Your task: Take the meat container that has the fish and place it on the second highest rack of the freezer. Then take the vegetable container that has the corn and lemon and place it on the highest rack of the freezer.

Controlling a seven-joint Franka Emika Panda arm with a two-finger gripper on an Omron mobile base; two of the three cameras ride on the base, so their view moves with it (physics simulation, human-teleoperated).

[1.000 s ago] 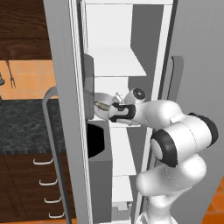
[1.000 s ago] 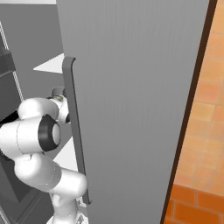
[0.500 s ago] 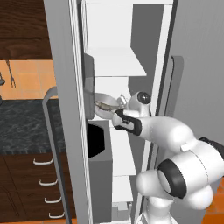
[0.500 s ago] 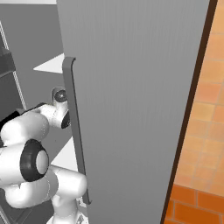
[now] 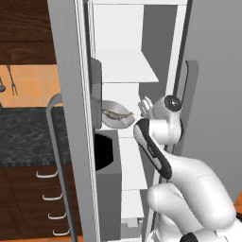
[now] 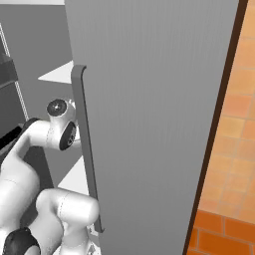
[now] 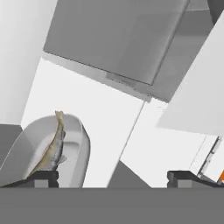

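1. The dish (image 5: 116,119) with the fish (image 5: 116,114) is sitting on the second shelf from the top (image 5: 124,130) of the freezer (image 5: 71,94), at its left side near the front edge.
2. The gripper (image 5: 144,107) is hanging just right of the dish, jaws spread wide, holding nothing.
3. Risk: the dish is sitting wholly on the shelf, but a sideways brush from the arm could be tipping it off.
4. Risk: the arm is working between the shelves and the open door (image 6: 149,99); a wide swing could be striking either.
5. The corn-and-lemon container is waiting for pickup.
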